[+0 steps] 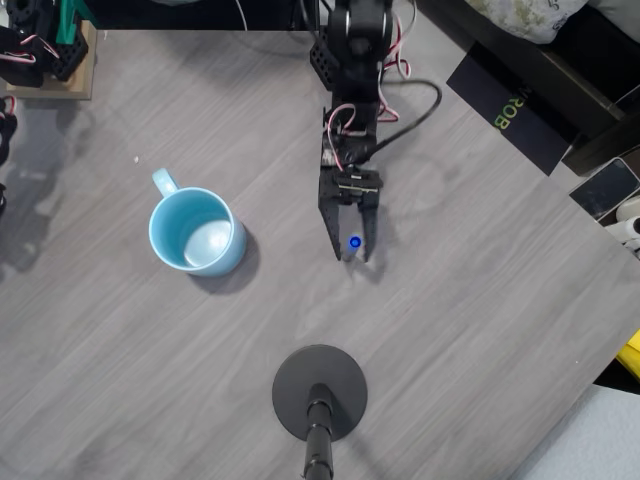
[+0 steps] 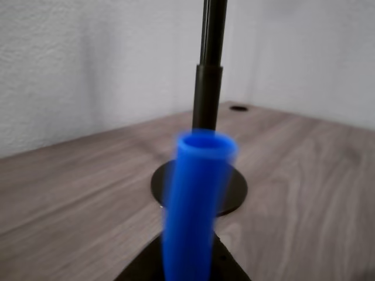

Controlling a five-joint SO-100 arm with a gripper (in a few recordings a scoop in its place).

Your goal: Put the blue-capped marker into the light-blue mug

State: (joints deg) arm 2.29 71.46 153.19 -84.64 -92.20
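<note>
The blue-capped marker (image 1: 354, 242) stands on end between my gripper's (image 1: 353, 254) fingertips, so from above I see only its round blue cap. The gripper is open around it, right of the table's middle. In the wrist view the blue cap (image 2: 196, 205) rises blurred and close from the dark jaws at the bottom edge. The light-blue mug (image 1: 197, 232) stands upright on the table well to the left of the gripper, handle toward the upper left, with nothing inside. I cannot tell how high the marker is above the table.
A black round stand base (image 1: 320, 392) with a pole sits near the front edge, below the gripper; in the wrist view the stand pole (image 2: 208, 64) rises right behind the marker. The arm's base and cables (image 1: 355, 50) are at the back. Boxes and a phone lie off the right corner.
</note>
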